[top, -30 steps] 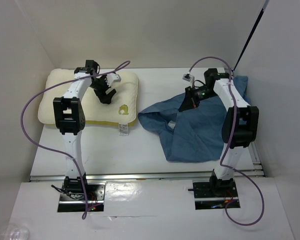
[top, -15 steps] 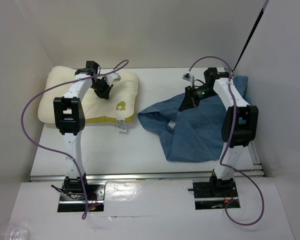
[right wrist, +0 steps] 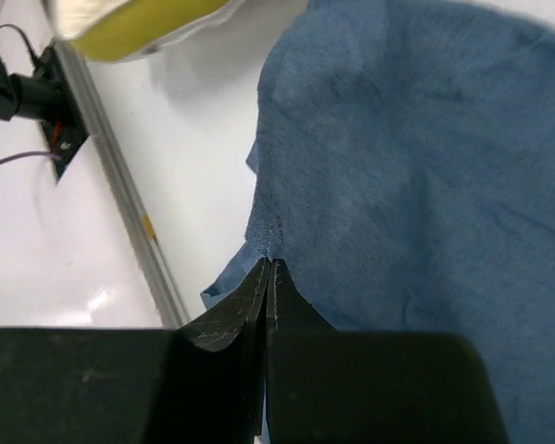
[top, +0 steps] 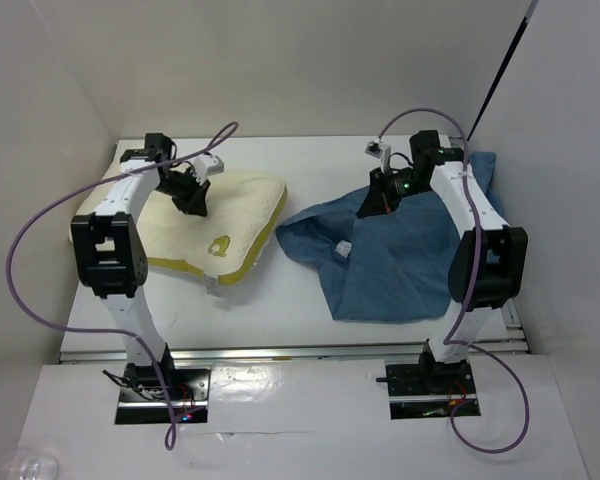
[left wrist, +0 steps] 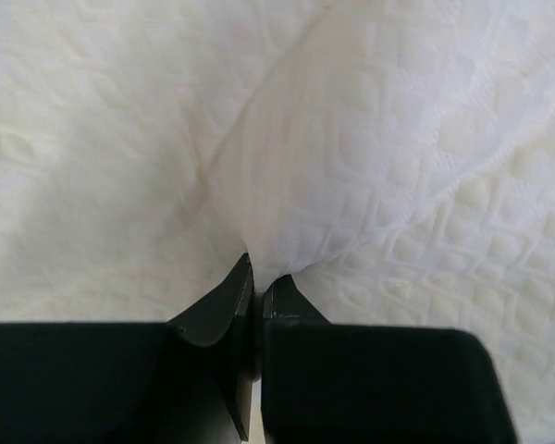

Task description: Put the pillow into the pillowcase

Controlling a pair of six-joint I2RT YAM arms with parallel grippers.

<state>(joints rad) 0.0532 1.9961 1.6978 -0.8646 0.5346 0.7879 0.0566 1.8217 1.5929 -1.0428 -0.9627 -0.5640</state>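
Pillow (top: 245, 205) has shifted vs a sec ago. It was lying flat at the back-left, now it's pulled up in the middle and skewed, w/ its near-right corner swung toward the front. Left arm has swung out to the left too. Right side barely changed.

Setting: white table (top: 280, 305) boxed in by plain white walls (top: 280, 60) on 3 sides, w/ a metal rail (top: 300, 352) along the near edge.

Left gripper (top: 192, 200) is over the pillow's middle. Wrist cam shows its jaws basically closed, pinching a raised fold of the cream quilted fabric. Pillow sits on the left half of the table, tented up, w/ a yellow edge showing along the front. Ring emblem (top: 218, 243) is near the front corner, and the white tag (top: 213, 283) hangs just below it.

Pillowcase (top: 400, 265) is on the right half, apart from the pillow. It's dusty blue, wrinkly, spread flat-ish. Right gripper (top: 380, 197) is at its back-left part, jaws closed tight on a bit of its edge.
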